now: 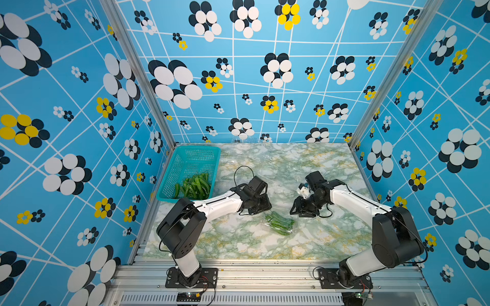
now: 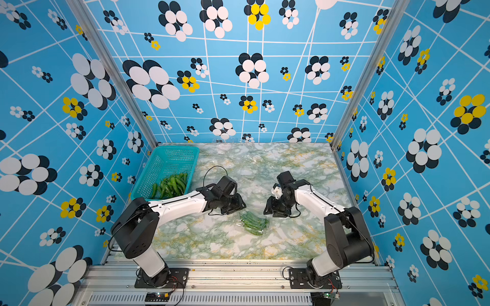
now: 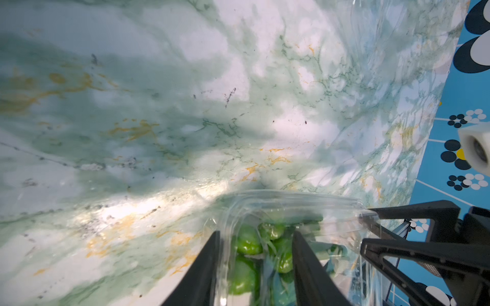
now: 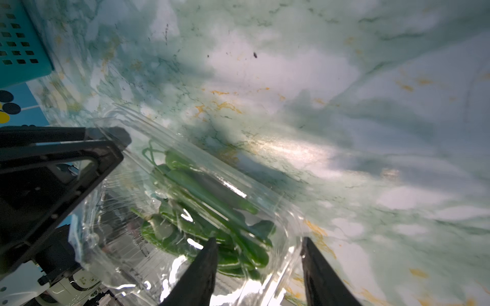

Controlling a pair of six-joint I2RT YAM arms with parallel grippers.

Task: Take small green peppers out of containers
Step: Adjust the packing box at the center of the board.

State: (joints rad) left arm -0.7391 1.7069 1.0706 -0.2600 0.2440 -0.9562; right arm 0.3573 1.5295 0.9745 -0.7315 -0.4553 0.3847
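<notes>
Nearest, at 6 o'clock on the marble-patterned table [image 1: 238, 243], a clear container [image 1: 279, 225] lies flat, its long side running from 10 o'clock to 4 o'clock. A bunch of small green peppers [image 4: 212, 209] lies lengthwise inside it under the crinkled plastic.

The two claws come down on its far side. The left gripper [image 3: 256, 234] is at the box's 10 o'clock end. Its jaws stand about half open, with the box's end wall and a few pepper tips between them. One finger runs along the outside of the wall and the other lies over the box. Whether they pinch the plastic I cannot tell. The right gripper [image 4: 259, 239] is at the box's 2 o'clock side, also about half open, with a corner of the box between its fingers. Whether it has a hold there I cannot tell either.

Further back, around 12 o'clock, more clear containers [image 1: 269, 165] lie faint against the marble, and I cannot count them. At 10 o'clock, in the far corner, stands a teal basket [image 1: 196, 149], with a heap of loose green peppers [image 1: 195, 186] at its near end.
</notes>
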